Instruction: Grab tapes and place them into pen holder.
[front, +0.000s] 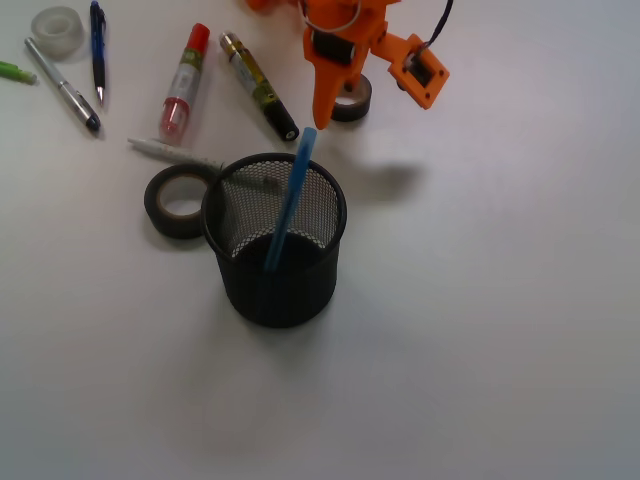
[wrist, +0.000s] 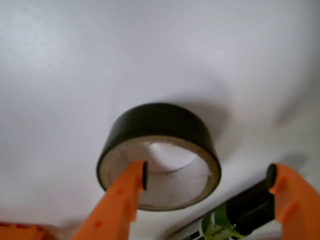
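- The orange fingers (wrist: 207, 182) are standing wide apart, holding nothing; one tip is hovering over the opening of the small dark grey tape roll (wrist: 159, 152), the other outside it.
- That roll is lying flat on the white surface (wrist: 75, 60), hole facing up.
- Only the wrist view is showing the tip over the ring's opening.
- The black wire-mesh pen holder (front: 277, 240) is holding a blue pen (front: 291, 200); no tape is showing inside.

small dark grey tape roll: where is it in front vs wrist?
Front: small dark grey tape roll sits top centre, partly hidden behind the orange gripper, right of the black marker.
Wrist: it fills the centre, flat on the white table, one finger over its opening.
Shared landmark: the black marker, whose end shows bottom right in the wrist view.
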